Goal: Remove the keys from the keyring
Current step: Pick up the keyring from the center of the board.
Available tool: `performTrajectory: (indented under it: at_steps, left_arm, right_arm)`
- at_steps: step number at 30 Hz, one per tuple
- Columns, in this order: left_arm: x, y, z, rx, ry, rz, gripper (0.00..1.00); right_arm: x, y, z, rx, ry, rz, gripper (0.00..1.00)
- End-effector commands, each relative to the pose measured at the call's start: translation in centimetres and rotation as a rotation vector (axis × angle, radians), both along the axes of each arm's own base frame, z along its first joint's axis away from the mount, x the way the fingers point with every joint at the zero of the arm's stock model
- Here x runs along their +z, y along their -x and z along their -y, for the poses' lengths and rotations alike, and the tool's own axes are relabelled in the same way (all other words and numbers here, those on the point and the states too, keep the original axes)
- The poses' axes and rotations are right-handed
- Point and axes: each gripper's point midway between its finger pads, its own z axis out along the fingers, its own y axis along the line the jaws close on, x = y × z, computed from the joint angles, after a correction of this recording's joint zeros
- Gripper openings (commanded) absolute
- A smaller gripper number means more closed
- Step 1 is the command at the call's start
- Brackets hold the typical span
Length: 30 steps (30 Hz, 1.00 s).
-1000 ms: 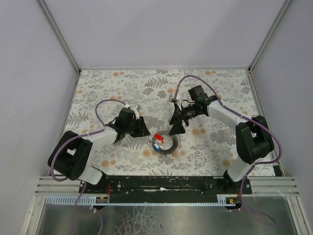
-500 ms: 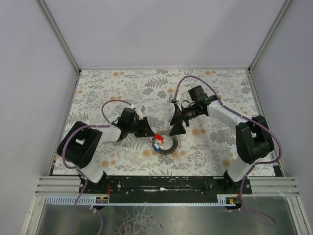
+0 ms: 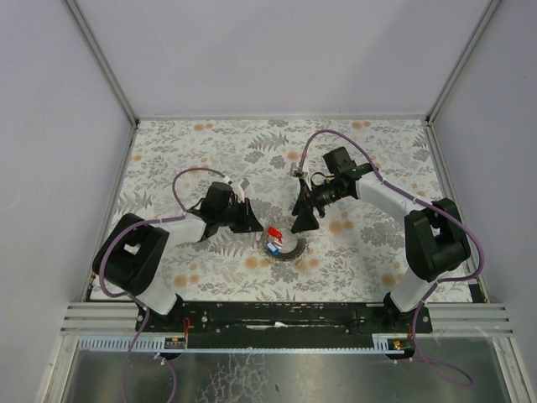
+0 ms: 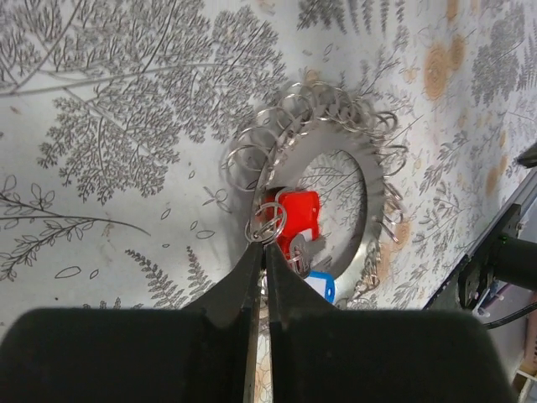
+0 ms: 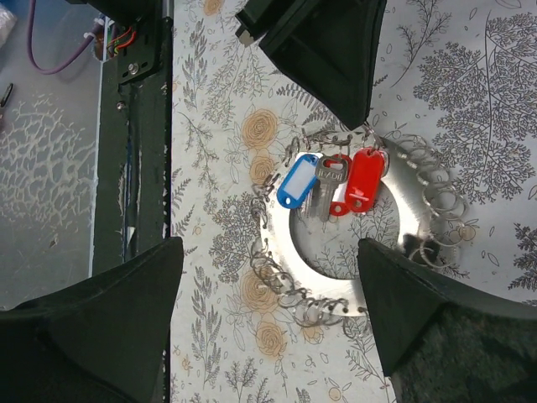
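Jaws: left gripper (image 4: 262,247) is pinched to a point at the small loop (image 4: 267,223) on the red key (image 4: 295,215), presumably to draw it off (grip unconfirmed). Right gripper (image 5: 270,243) is spread wide above the keyring (image 5: 331,281), which lies flat on the table (image 3: 193,159), likely ready to brace it.

Right end effector (image 5: 270,252) spread wide, above and beside keyring (image 5: 331,281); blue, silver, red keys (image 5: 331,186) inside hole; left end effector (image 5: 361,117) tip at rim.
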Motion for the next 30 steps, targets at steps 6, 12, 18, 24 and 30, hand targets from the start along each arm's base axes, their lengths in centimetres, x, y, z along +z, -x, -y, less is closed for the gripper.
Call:
performTrajectory:
  at_steps: [6, 12, 18, 24, 30]
  left_arm:
    - [8.1, -2.2, 1.2, -0.111, -0.010, 0.278, 0.00]
    - [13.5, -1.1, 2.6, -0.248, -0.050, 0.522, 0.00]
    - [17.7, 0.9, 4.0, -0.402, -0.059, 0.713, 0.00]
    - [20.4, 1.8, 4.9, -0.510, -0.068, 0.809, 0.00]
    - [22.3, 1.9, 4.9, -0.542, -0.085, 0.862, 0.00]
  right_arm:
    - [2.3, -0.1, -0.6, 0.021, -0.051, 0.031, 0.90]
    - [5.3, 0.2, -0.7, 0.026, -0.119, 0.071, 0.90]
    - [8.2, 0.0, -0.5, 0.012, -0.216, 0.056, 0.84]
    - [10.7, -0.2, -0.7, 0.016, -0.273, 0.103, 0.76]
    - [11.6, 0.7, -0.5, 0.056, -0.302, 0.135, 0.73]
